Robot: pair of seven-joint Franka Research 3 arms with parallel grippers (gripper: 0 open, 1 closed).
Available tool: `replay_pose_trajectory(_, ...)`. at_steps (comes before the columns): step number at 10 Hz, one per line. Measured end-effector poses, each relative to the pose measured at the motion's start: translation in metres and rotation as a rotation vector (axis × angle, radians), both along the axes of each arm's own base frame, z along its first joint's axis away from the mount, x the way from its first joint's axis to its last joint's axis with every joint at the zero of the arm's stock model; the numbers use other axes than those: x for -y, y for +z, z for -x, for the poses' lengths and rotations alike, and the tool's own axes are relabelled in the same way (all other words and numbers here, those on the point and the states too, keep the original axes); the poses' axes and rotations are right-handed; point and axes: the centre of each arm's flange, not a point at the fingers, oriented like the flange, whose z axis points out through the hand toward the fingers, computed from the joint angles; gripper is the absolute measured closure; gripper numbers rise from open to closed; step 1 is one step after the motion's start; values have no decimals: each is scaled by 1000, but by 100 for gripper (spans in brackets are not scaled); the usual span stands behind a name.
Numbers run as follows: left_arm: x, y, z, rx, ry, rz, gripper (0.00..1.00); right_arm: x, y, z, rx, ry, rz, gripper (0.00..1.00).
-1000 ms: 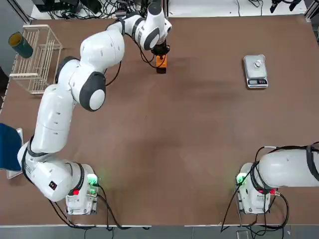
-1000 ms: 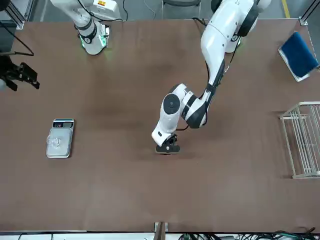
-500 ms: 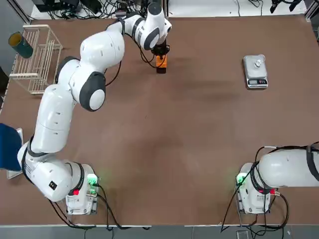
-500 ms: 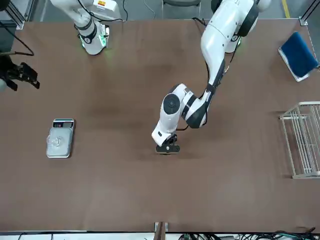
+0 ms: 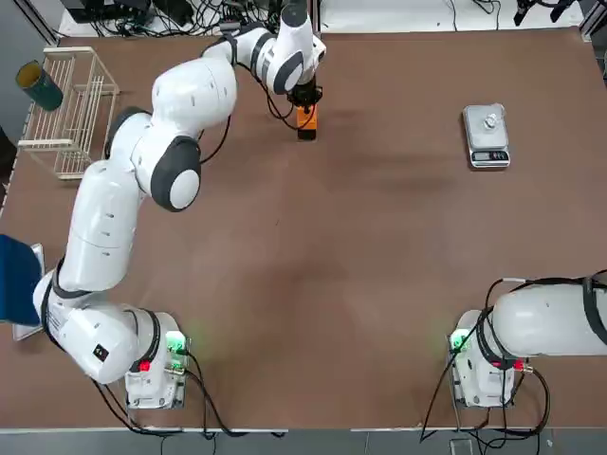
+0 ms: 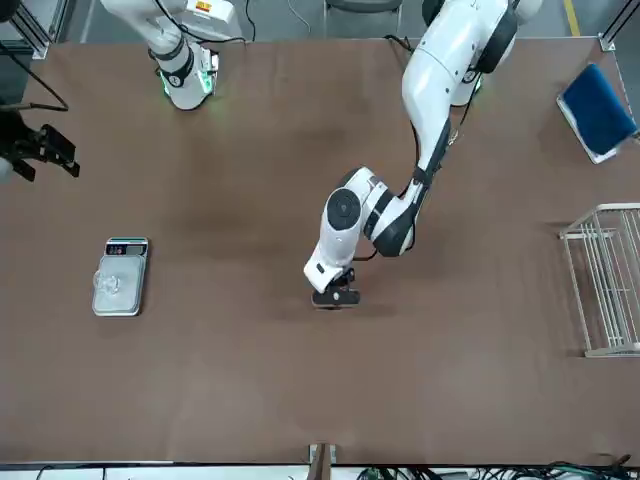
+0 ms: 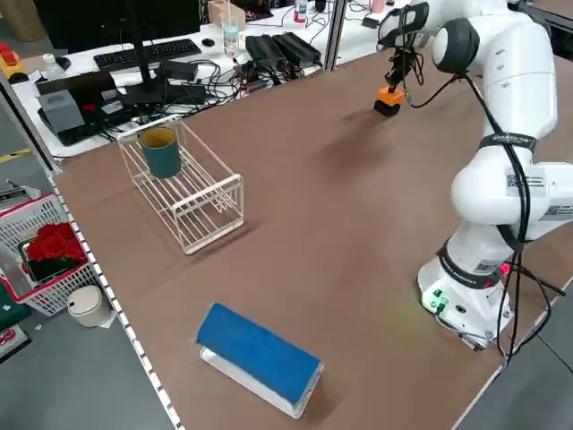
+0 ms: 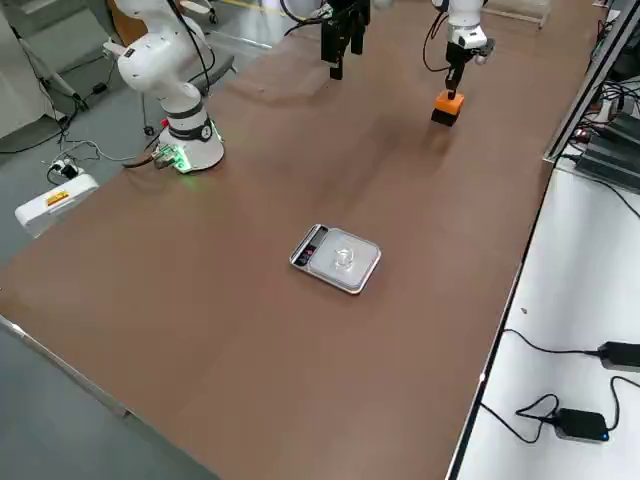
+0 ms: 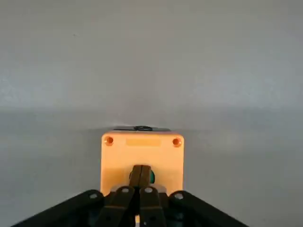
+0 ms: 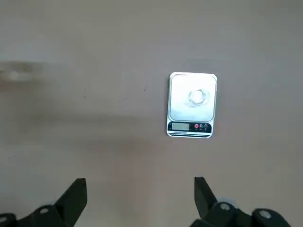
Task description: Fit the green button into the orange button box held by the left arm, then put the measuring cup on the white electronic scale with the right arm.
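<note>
The orange button box [image 9: 142, 151] stands on a dark base at the far middle of the table [image 5: 305, 118]. The green button [image 9: 151, 177] sits in its top hole. My left gripper [image 9: 140, 169] is shut, its joined fingertips resting on the button from above [image 5: 304, 98]. The white electronic scale [image 5: 489, 155] lies at the far right, and the clear measuring cup [image 5: 490, 120] stands on its platform. My right gripper [image 10: 139, 194] hangs open high above the table, away from the scale [image 10: 189, 126], with nothing in it [image 6: 35, 150].
A white wire basket [image 5: 71, 109] with a teal cup [image 5: 40, 85] in it stands at the far left. A blue pad [image 5: 14, 280] lies at the left edge. Cables and desk gear run beyond the far edge.
</note>
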Motion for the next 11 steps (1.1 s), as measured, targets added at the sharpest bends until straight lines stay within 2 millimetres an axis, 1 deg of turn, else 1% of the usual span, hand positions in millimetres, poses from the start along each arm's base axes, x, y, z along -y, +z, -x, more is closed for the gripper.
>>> replay_pose_trajectory(11,0,5,0,-8,6,8,99,0,0,0,-1,0,0,0)
